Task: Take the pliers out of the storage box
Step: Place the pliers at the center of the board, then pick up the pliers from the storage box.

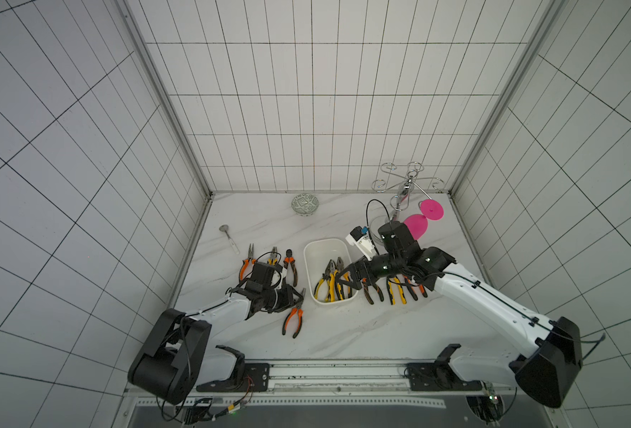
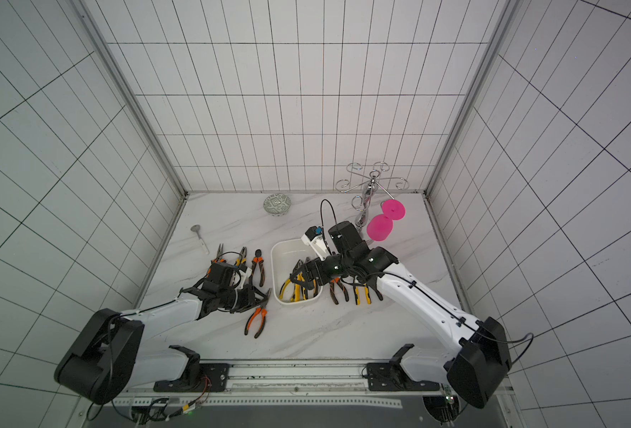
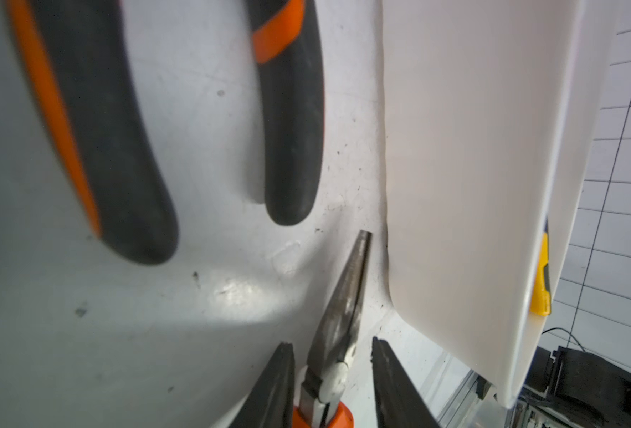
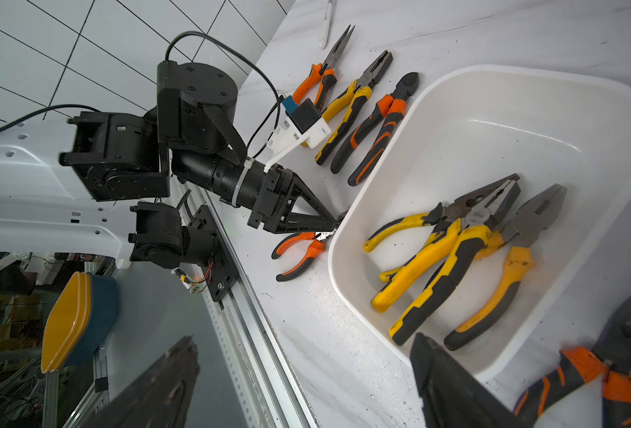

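The white storage box (image 1: 325, 252) (image 2: 288, 255) stands mid-table with three yellow-handled pliers (image 1: 329, 285) (image 4: 451, 241) inside. My right gripper (image 1: 341, 281) (image 4: 305, 337) hangs open over the box's near end, with nothing between its fingers. To the left of the box, my left gripper (image 1: 297, 296) (image 3: 330, 342) is open. An orange-handled needle-nose pliers (image 1: 293, 318) (image 3: 347, 296) lies on the table between its fingers, with a gap on each side. The box wall (image 3: 473, 185) is close beside it.
Three more pliers (image 1: 273, 259) lie in a row left of the box, and several pliers (image 1: 395, 292) lie right of it under my right arm. At the back are a green bowl (image 1: 305, 204), a spoon (image 1: 229, 237), a pink glass (image 1: 416, 224) and a wire rack (image 1: 406, 185).
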Controlling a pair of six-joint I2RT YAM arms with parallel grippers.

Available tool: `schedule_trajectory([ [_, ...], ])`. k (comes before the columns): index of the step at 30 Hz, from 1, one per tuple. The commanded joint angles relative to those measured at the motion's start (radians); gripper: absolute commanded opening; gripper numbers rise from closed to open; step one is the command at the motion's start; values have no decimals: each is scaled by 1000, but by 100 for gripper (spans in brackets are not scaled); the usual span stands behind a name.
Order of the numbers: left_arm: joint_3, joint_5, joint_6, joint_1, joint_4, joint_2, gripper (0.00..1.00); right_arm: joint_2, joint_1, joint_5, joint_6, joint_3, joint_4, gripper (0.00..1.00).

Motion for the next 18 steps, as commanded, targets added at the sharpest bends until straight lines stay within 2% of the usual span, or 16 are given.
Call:
schedule_trajectory([
  [1,25,-21,10,-4,-25,6,41,10,9,44,-10,-4,-23,92],
  [3,28,-35,7,-4,-43,-14,44,13,9,77,0,-2,-30,90],
  [7,37,-77,0,-5,-110,-120,59,55,10,169,55,27,-79,86],
  [11,57,-125,6,-27,-172,-258,81,146,11,229,98,79,-161,79],
  [13,78,-155,22,-42,-214,-316,89,190,13,245,115,101,-193,76],
  [18,141,-230,75,-84,-298,-440,97,291,23,223,152,143,-248,67],
])
